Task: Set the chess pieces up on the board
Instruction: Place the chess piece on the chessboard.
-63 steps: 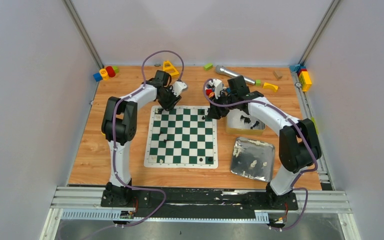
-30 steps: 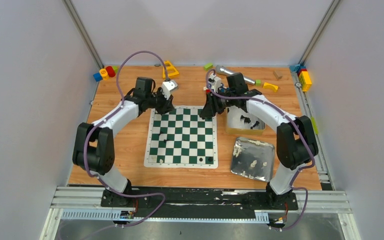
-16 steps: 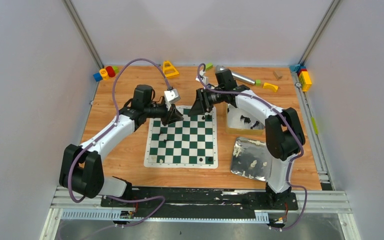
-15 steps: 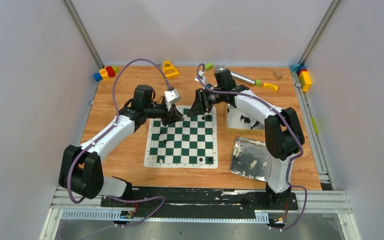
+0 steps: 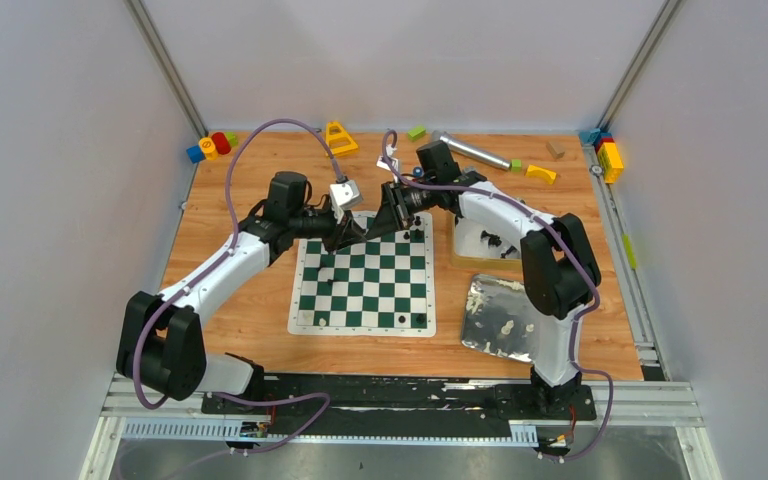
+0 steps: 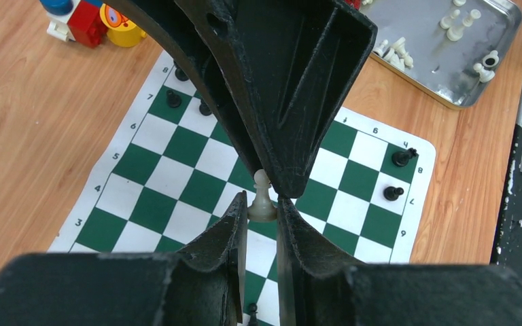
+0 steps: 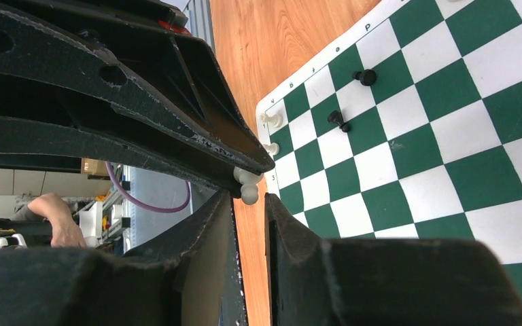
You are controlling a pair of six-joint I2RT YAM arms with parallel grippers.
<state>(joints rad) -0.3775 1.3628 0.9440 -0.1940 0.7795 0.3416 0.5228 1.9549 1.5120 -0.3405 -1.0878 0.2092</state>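
Both arms have swung in and met above the board's [image 5: 365, 290] far edge. Left claw [image 6: 262, 205] is clamped on a white pawn [image 6: 261, 193]. Right claw [image 7: 248, 198] has narrowed round it; whether it grips, I cannot tell. I judge a handover; the pawn is not yet placed.

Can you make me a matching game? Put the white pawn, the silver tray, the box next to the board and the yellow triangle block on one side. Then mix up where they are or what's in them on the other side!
Things:
1. white pawn
2. silver tray
3. box
4. yellow triangle block

Places and states:
a. at the far edge of the table
b. white pieces inside
c. black pieces inside
d. held by the left gripper

Right pairs: 1-d, 2-b, 3-c, 4-a.
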